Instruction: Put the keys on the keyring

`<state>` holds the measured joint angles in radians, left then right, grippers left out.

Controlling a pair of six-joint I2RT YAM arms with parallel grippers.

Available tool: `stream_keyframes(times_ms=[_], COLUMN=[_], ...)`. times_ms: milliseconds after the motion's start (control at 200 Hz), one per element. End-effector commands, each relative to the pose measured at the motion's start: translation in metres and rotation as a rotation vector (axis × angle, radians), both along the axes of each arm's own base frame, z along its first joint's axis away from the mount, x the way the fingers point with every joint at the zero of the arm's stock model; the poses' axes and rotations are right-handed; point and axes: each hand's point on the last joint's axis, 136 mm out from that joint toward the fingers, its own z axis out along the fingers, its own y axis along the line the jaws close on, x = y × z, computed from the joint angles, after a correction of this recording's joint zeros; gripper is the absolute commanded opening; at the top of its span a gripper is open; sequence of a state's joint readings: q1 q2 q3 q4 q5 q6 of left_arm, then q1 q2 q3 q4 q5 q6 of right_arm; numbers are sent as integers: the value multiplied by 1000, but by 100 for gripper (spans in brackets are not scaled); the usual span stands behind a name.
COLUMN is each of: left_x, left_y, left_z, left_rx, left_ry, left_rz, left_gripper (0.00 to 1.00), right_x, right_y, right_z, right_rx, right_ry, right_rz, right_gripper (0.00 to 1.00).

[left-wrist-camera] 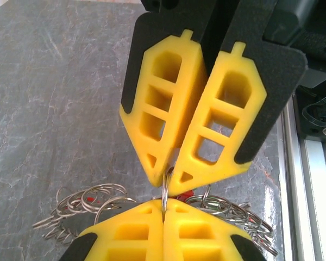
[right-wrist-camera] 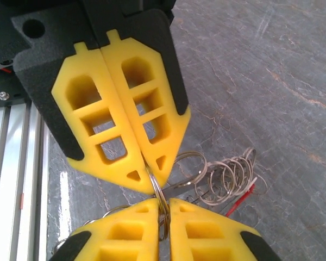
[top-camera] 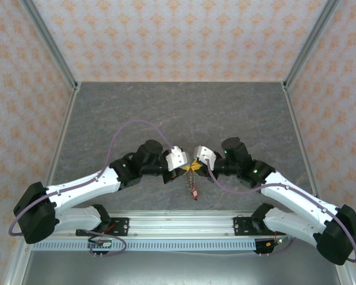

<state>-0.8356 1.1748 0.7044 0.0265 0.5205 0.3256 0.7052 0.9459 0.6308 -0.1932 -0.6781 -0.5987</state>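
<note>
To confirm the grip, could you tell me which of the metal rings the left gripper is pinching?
The upright ring, seen edge-on, pinched between the left gripper's fingertips; the other loops spread sideways beyond both grippers.

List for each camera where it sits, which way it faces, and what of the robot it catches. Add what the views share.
Top external: above and behind the robot, looking down on the table; left arm, right arm, left tool and right tool meeting mid-table.
Left wrist: on the left arm, facing along its own left tool at the right tool.
Right wrist: mirrored, own right tool facing the left tool.
Shared: both tools at the keyring, only the left one pinching it.
</note>
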Motion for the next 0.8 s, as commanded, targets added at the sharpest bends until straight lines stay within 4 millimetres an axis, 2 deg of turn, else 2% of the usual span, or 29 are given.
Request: stream_keyframes(times_ms=[0, 365, 646, 701, 796], left_x=[-6, -11, -6, -4, -2], left_y=[-6, -9, -7, -5, 0], left_z=[32, 38, 39, 31, 20], left_rx=[-144, -211, -231, -177, -86], left_ry=[-33, -13, -8, -1, -5], left_rz=[-39, -62, -30, -19, -11], left_gripper=[0, 0, 0, 9, 15], right_x=[0, 0, 3, 2, 2], right_y=[4, 9, 8, 8, 8], right_z=[4, 11, 10, 15, 20], right_rx=[58, 143, 115, 109, 90], right_ry=[8, 33, 33, 29, 14], right_rz=[-10, -8, -12, -1, 15], right_gripper=[12, 13, 3, 2, 2])
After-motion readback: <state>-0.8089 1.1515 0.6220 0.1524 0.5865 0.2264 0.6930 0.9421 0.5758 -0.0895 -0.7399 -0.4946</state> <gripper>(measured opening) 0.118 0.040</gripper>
